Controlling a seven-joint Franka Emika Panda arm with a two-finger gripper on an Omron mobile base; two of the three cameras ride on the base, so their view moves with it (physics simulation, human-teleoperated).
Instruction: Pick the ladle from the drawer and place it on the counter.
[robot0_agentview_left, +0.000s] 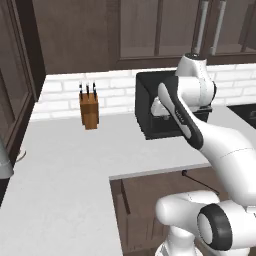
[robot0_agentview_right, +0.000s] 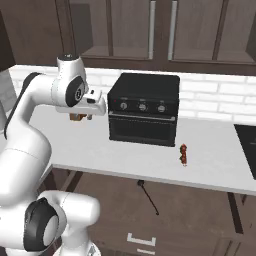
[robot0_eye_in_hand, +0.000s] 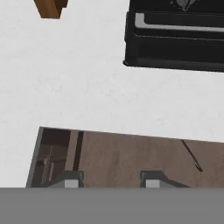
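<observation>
Arm (robot0_agentview_left: 200, 135): glossy white shells, rounded, segmented links. Joint caps are dark charcoal discs with a grey ring, one big one low on the base link in both base views. A black strip runs along the forearm seam in the left base view. Wrist housing is bulbous white with a small dark cap on top. Gripper (robot0_eye_in_hand: 108, 180): two small grey finger tips (squared, blocky). No cables or screws can be made out.
</observation>
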